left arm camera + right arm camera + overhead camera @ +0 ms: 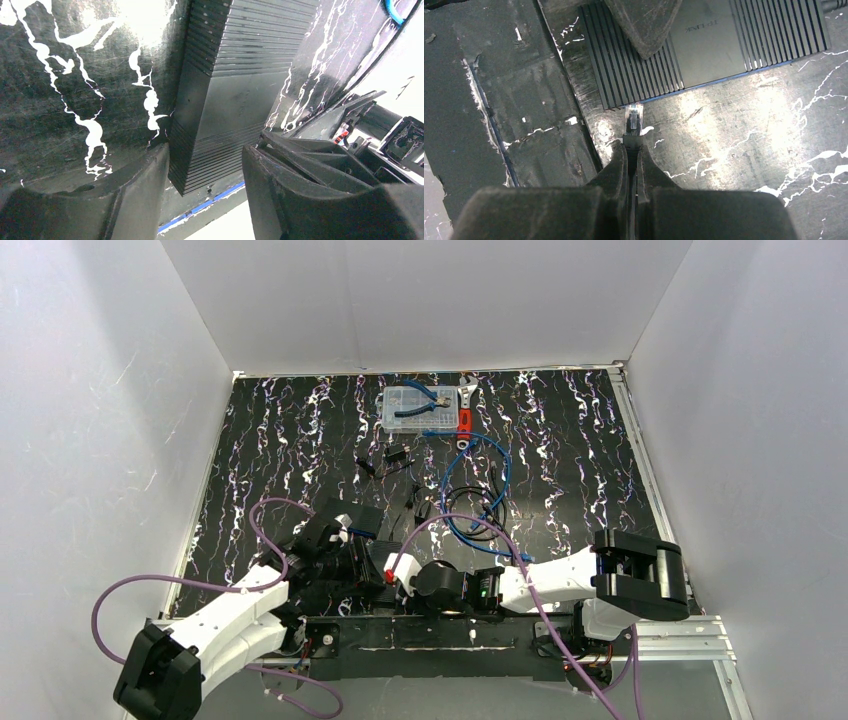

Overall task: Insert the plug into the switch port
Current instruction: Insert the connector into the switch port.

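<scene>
Marbled tabletop (734,125) | right wrist alone shows plug (633,116) at switch (709,50) edge

Table mat (280,440): black with white and purple marbling; spans the floor between the walls.
Walls (420,300): plain white; enclose left, far and right sides.
Clear plastic parts box (398,415): sits at far centre of mat.
Blue-handled pliers (428,403): lie on top of box.
Adjustable wrench (464,412): red grip; rests against right side of box.
Small black parts (399,455): lie loose just nearer than box.
Aluminium rail (680,638): runs along near right edge.
Black tape patches (524,100): scuffed; cover near strip beside mat.
</scene>
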`<action>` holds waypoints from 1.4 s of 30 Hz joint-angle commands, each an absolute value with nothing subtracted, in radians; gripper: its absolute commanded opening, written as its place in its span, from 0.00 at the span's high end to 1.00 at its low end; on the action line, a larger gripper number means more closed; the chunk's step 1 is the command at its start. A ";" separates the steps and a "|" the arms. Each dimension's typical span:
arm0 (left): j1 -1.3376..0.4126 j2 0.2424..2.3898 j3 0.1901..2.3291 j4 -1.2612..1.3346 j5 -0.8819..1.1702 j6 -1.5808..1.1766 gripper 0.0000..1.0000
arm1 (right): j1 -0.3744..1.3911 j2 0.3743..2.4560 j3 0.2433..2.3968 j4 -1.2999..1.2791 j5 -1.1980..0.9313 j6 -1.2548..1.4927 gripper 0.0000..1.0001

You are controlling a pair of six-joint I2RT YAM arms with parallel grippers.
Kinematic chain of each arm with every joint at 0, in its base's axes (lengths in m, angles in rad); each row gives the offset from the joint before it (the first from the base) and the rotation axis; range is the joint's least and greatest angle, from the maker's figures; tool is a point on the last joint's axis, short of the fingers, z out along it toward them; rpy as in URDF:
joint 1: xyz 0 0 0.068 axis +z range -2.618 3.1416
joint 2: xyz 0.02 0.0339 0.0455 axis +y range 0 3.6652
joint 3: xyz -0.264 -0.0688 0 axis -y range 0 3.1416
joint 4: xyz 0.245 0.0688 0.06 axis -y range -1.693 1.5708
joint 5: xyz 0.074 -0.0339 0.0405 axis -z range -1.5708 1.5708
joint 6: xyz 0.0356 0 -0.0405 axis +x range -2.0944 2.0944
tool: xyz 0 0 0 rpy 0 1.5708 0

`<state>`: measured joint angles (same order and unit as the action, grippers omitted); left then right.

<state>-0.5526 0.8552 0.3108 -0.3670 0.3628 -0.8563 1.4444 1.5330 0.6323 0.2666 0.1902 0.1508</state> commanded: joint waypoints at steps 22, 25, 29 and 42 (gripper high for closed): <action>-0.571 0.896 0.287 -0.325 0.438 -0.876 0.49 | 1.443 1.519 0.686 0.435 -0.051 0.007 0.99; -0.571 0.903 0.288 -0.323 0.441 -0.876 0.49 | 1.443 1.528 0.701 0.427 -0.007 0.033 0.99; -0.570 0.900 0.286 -0.321 0.443 -0.876 0.50 | 1.443 1.537 0.713 0.439 0.110 0.081 0.99; -0.584 0.882 0.255 -0.280 0.466 -0.881 0.57 | 1.434 1.535 0.749 0.433 0.179 0.037 0.99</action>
<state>-0.5560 0.8742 0.2931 -0.3129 0.3714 -0.8590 1.4495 1.5410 0.6574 0.2381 0.1131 0.0711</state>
